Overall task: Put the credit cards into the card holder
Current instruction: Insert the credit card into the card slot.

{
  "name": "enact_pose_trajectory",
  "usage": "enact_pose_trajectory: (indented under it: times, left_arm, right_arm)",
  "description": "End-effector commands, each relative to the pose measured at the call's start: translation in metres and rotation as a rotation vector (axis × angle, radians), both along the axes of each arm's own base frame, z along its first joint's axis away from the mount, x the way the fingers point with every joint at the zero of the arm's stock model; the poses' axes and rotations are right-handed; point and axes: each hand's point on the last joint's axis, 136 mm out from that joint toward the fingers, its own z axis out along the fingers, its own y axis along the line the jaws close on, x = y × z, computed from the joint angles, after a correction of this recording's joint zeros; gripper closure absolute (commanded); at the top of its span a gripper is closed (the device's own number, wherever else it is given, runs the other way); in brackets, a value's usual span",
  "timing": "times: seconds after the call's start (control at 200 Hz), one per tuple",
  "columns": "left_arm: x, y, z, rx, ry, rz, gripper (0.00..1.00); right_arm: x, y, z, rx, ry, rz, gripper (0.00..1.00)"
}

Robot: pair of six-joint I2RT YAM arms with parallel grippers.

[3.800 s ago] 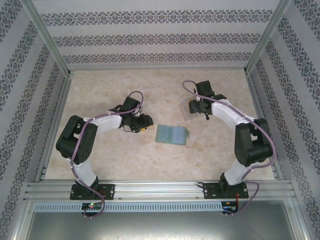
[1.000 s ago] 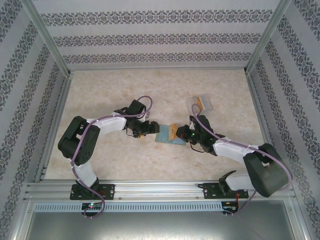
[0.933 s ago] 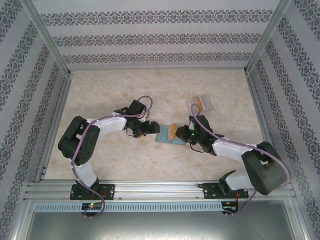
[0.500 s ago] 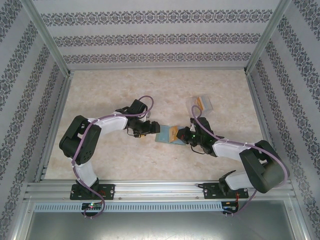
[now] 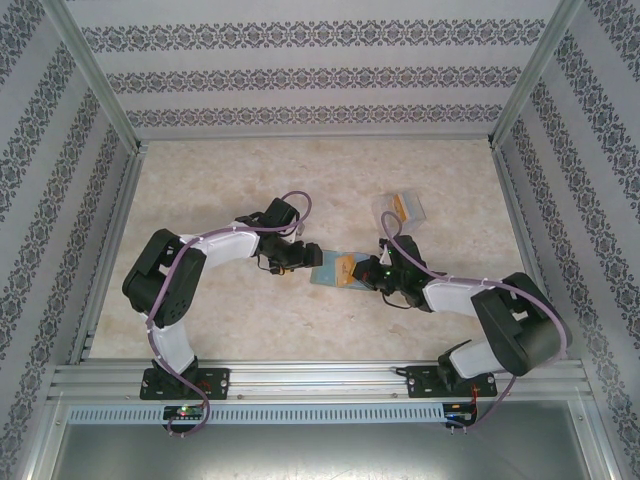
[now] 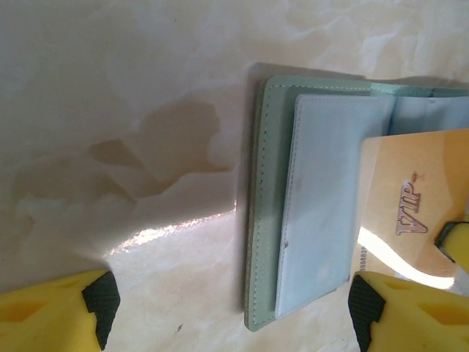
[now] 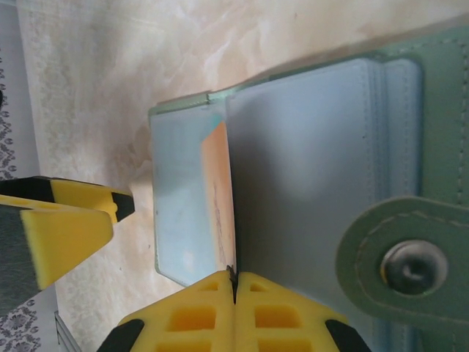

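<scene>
Broadly, we see a marbled beige bench (image 5: 200,200) carrying everything, with patterned walls (image 5: 300,70) on three sides. The left arm (image 5: 215,243) reaches in from the left. The right arm (image 5: 460,292) lies low and reaches in from the right. Their ends face each other across the middle of the bench.

Next in size, the left tool (image 6: 231,312) is spread wide. One of its yellow fingers (image 6: 51,312) is over bare bench, and the other sits at the corner of a wallet pocket. We cannot tell whether that one touches it. The right tool (image 7: 234,290) is pressed together, pinching the orange card (image 6: 407,183) by its edge.

The wallet (image 6: 264,220) lies open and flat in the middle of the bench, between the two tools. It has a green rim and blue-grey pockets inside. Its strap (image 7: 381,227) lies on the side nearest the right tool.

A clear case (image 5: 405,209) lies farther back on the right, well apart from the wallet. We make out an orange patch in it and cannot tell more.

The orange card, stamped VIP, is over the wallet's inside and overlaps a pocket. From the right wrist we see it nearly edge-on against a blue-grey flap. We cannot tell whether it sits inside a pocket.

Smallest, a metal snap (image 7: 410,265) sits on the strap.
</scene>
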Motion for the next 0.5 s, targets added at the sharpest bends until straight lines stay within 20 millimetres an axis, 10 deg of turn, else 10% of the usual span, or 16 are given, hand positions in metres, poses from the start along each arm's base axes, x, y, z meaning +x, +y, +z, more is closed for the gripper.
enact_pose_trajectory:
  times: [0.0, 0.5]
  left_arm:
    - [-0.013, -0.028, -0.009, -0.057, 0.017, -0.081, 0.17]
    - [-0.015, -0.029, -0.013, -0.052, 0.034, -0.066, 0.23]
  right_arm:
    - [0.006, 0.006, 0.004, 0.012, -0.027, 0.025, 1.00]
    - [0.018, -0.003, -0.010, -0.062, -0.070, 0.049, 1.00]
